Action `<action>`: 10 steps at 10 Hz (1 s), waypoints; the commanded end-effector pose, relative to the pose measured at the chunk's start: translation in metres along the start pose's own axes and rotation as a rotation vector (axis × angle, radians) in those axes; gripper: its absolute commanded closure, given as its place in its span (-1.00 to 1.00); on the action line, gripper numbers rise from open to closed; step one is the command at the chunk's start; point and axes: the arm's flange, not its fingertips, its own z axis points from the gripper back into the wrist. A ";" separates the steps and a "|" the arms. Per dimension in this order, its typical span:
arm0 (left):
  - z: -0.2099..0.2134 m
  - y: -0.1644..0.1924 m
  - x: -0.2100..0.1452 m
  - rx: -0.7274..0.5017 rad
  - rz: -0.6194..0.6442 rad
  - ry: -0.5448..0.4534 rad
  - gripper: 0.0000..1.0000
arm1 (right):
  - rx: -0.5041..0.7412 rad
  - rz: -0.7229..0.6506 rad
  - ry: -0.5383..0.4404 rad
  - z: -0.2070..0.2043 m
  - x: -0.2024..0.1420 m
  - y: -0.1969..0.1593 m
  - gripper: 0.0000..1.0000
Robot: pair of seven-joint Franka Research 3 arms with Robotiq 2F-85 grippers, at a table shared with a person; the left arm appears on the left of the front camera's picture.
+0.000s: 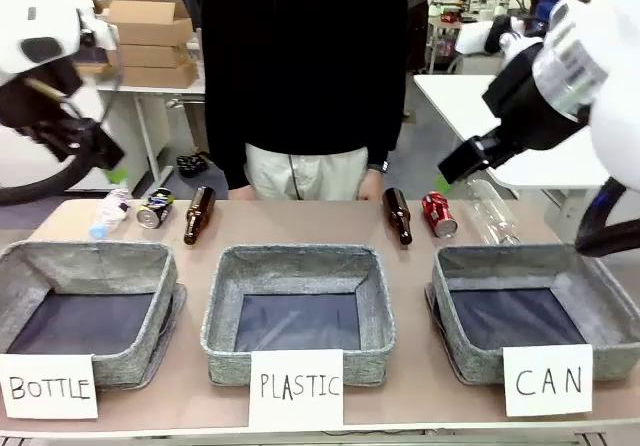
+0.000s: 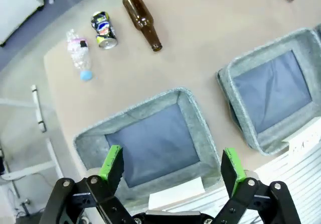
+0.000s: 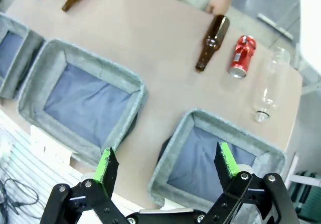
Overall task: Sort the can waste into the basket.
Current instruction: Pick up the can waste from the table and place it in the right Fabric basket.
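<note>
You have both arms moving high over the worktop (image 1: 300, 228), touching nothing, prob. so each wrist cam takes in the layout before you commit. Left gripper (image 2: 171, 162): jaws wide apart, nothing btw them, above the BOTTLE basket (image 1: 85, 253). Right gripper (image 3: 166, 162): jaws wide apart too, empty, above the near wall of the CAN basket (image 1: 520, 254).

The layout reads as a sorting setup. The baskets stand in a row on your side, the PLASTIC basket (image 1: 295, 254) in the middle, each fronted by a handwritten paper sign (image 1: 548, 379). The waste lies on its side along the far edge, in front of the person (image 1: 300, 66).

The red can (image 1: 438, 214) lies just behind the CAN basket, btw a brown glass bottle (image 1: 398, 215) and a clear plastic bottle (image 1: 492, 211). It's near both but touches neither, so there's room for the jaws; I'd call it the easy 1 for your right arm. The black-blue can (image 1: 155, 209) lies far left, behind the BOTTLE basket and well apart from the CAN basket, btw the 2nd clear plastic bottle (image 1: 108, 213) and the 2nd brown glass bottle (image 1: 198, 214). That 1 prob. needs a carry across the whole worktop.

Count: 2 cans, neither in the basket yet; 2 brown glass bottles; 2 clear plastic bottles; 3 baskets, all w/ bare dark bottoms; 3 signs; 2 grippers; 1 person.
</note>
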 end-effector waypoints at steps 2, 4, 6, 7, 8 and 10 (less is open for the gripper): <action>-0.028 -0.002 0.014 -0.135 -0.025 0.049 -1.00 | 0.000 0.000 0.000 0.000 0.000 0.000 -1.00; -0.015 0.004 0.003 -0.387 0.158 0.057 -1.00 | 0.774 -0.441 0.117 -0.024 -0.004 -0.007 -1.00; -0.019 0.051 0.003 -0.975 0.457 0.094 -1.00 | 1.214 -0.875 0.190 -0.010 0.008 -0.032 -1.00; -0.029 0.067 -0.002 -1.096 0.589 0.094 -1.00 | 1.294 -0.997 0.172 -0.017 0.005 -0.045 -1.00; -0.034 0.080 -0.011 -1.187 0.652 0.057 -1.00 | 1.346 -1.105 0.157 -0.026 -0.001 -0.052 -1.00; -0.046 0.090 -0.027 -1.366 0.813 -0.211 -1.00 | 1.418 -1.206 0.126 -0.038 -0.015 -0.055 -1.00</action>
